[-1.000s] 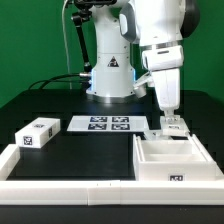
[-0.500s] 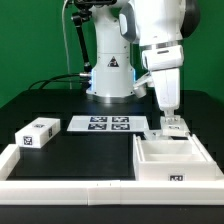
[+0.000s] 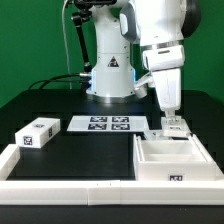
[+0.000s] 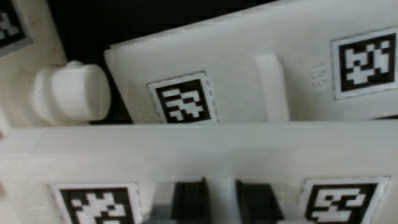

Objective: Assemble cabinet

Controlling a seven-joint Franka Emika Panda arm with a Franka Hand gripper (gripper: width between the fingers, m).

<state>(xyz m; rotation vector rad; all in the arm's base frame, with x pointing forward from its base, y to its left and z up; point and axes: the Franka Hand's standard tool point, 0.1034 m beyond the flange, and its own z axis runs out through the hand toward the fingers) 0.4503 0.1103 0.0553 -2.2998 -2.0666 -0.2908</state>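
Exterior view: nothing has moved in the last second. My claw (image 3: 172, 120) stays low at the back edge of the cabinet body (image 3: 155, 170), so I judge this step is settling. The body's hollow looks empty. A small block (image 3: 37, 133) sits well apart on the counter (image 3: 90, 150).

Wrist view: a tagged panel (image 4: 214, 85) and a round knob (image 4: 68, 90) fill the picture. My claw is nearly closed and most likely holds something.

White cabinet body (image 3: 155, 172), black-and-white square tags (image 3: 177, 178), black table (image 3: 95, 150)

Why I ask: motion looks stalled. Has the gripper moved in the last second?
No. The gripper stays over the rear wall of the cabinet body, same spot beside the marker board.
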